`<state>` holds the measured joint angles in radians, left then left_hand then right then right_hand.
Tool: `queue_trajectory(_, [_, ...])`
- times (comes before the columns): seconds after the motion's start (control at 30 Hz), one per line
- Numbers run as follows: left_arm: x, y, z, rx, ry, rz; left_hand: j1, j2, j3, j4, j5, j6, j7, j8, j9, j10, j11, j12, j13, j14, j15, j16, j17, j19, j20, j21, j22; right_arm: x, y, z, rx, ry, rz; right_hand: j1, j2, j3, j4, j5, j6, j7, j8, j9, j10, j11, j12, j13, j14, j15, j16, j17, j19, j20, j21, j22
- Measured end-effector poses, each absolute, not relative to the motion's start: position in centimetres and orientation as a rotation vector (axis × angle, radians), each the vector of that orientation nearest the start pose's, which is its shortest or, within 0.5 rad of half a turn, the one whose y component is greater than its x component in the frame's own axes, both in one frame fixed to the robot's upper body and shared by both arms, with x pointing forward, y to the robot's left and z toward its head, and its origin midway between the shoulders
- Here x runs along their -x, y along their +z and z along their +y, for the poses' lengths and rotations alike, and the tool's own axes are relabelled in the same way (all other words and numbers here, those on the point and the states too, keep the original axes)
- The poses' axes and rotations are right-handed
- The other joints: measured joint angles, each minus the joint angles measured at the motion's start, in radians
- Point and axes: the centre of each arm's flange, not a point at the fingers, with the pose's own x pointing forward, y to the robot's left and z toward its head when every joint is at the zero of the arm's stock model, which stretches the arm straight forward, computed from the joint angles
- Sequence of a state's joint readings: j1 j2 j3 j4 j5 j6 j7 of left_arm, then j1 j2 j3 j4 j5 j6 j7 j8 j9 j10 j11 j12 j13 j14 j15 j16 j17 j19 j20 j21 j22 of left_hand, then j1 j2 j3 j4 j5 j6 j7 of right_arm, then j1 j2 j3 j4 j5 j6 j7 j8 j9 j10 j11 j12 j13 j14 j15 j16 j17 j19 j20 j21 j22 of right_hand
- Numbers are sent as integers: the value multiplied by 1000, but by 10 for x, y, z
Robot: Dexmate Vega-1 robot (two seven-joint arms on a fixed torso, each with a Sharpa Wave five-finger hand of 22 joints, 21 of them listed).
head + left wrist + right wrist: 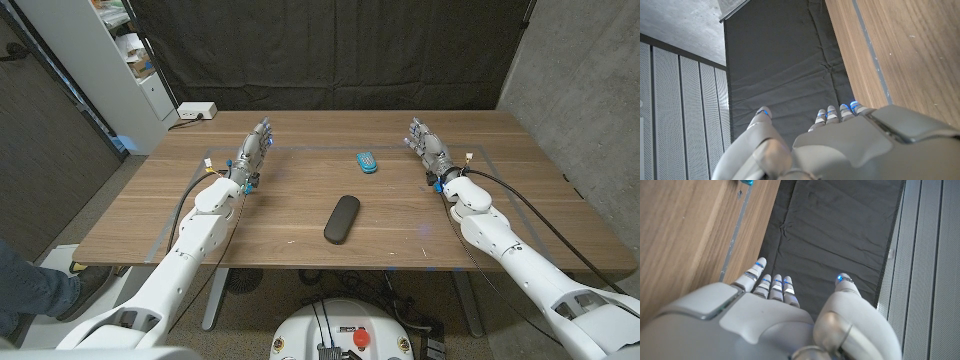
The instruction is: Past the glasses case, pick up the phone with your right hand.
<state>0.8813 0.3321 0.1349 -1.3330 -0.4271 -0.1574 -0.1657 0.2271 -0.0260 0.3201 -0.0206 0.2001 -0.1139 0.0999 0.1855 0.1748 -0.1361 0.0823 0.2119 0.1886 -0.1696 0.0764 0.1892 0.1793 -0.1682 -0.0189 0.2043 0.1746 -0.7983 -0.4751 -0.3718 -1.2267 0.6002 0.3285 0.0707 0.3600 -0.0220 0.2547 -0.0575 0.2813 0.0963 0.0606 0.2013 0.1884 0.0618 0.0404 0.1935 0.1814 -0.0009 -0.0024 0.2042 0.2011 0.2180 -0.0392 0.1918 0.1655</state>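
A black oblong glasses case [341, 218] lies near the middle of the wooden table [300, 240]. Beyond it, toward the far edge, lies a small phone in a blue case [367, 161]; a corner of the phone [746, 182] also shows in the right wrist view. My right hand [428, 145] is over the table to the right of the phone, apart from it, fingers apart and holding nothing. My left hand [253, 152] is at the far left of the table, fingers stretched out and holding nothing. Both hands [840, 145] [770, 315] show from behind in their wrist views.
A taped rectangle outline [285, 150] marks the tabletop. A black curtain [330, 50] hangs behind the table. A white shelf unit [120, 50] stands at the back left, with a white power strip [196, 111] on the table's back left corner.
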Motion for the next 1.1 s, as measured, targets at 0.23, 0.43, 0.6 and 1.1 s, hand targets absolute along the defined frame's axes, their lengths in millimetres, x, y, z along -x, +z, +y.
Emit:
queue_trajectory(0.23, [-651, -22, 289, 20, -211, -578, 0, 0, 0, 0, 0, 0, 0, 0, 0, 5, 5, 0, 0, 3, 3, 0, 0, 2, 2, 0, 0, -662, -17, -281, 24, 229, -621, 7, -7, 0, -9, 0, 4, -4, 0, 0, 2, -9, 0, 0, 44, -9, 12, -1, 30, -2, 5, 0])
queue_trajectory(0.43, [-649, -22, 290, 21, -206, -579, 5, 5, 4, -4, 0, 11, 0, 7, 0, 11, 0, 0, 0, 3, 3, 0, 0, 1, 12, 0, 0, -662, -13, -279, 48, 237, -626, 12, -1, 1, -10, 0, 11, -47, 0, 0, 15, -21, 0, 0, 57, -10, 19, -1, 37, -2, 5, 0])
queue_trajectory(0.6, [-648, -22, 290, 20, -205, -579, 6, 6, 4, -4, 0, 11, 0, 7, 0, 11, 0, 0, 0, 3, 3, 0, 0, 1, 12, 0, 0, -662, -9, -277, 74, 246, -629, 12, -1, 4, -13, 0, 22, -58, 0, 0, 22, -28, 0, 0, 57, -10, 19, -1, 40, 1, 5, 0])
queue_trajectory(1.1, [-643, -20, 288, 18, -203, -585, 13, 13, 8, -8, 0, 23, -2, 11, 0, 20, -2, 0, 0, 8, 8, 0, 0, 1, 12, 0, 0, -662, -4, -271, 148, 248, -636, 32, 0, 9, -24, 0, 29, -75, 0, 0, 35, -41, 0, 3, 77, -19, 19, -1, 64, 0, 5, 0])
